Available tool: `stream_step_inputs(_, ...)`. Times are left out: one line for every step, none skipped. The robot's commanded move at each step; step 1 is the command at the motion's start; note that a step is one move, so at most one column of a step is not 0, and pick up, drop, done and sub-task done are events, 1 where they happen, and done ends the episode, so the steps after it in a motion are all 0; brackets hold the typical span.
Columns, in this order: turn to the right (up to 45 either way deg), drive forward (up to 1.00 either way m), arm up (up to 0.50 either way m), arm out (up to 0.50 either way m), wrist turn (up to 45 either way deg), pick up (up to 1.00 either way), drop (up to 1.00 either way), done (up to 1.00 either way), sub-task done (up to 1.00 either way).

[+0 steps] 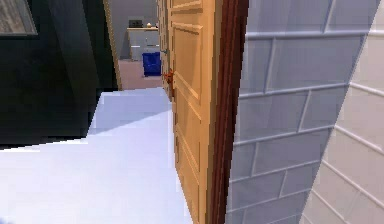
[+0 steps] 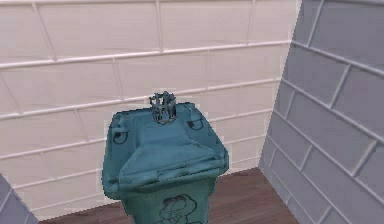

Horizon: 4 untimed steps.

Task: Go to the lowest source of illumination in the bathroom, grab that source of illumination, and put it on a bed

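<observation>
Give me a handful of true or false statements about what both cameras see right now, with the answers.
1. The wooden door in the forward view stands open. True.
2. The wall right of that door is red brick. False: it is a pale tiled wall.
3. A teal bin shows in the arm side view. True.
4. The bin lies on its side. False: it stands upright.
5. The floor by the bin is green carpet. False: it is a brown wooden floor.
6. A blue thing shows beyond the doorway. True.
</observation>
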Motion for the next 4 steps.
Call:
stream_step_inputs(0.0,0.0,0.5,0.0,0.0,0.0,0.0,0.0,0.0)
stream_step_inputs(0.0,0.0,0.38,0.0,0.0,0.0,0.0,0.0,0.0)
stream_step_inputs(0.0,0.0,0.0,0.46,0.0,0.0,0.0,0.0,0.0)
stream_step_inputs(0.0,0.0,0.0,0.0,45.0,0.0,0.0,0.0,0.0)
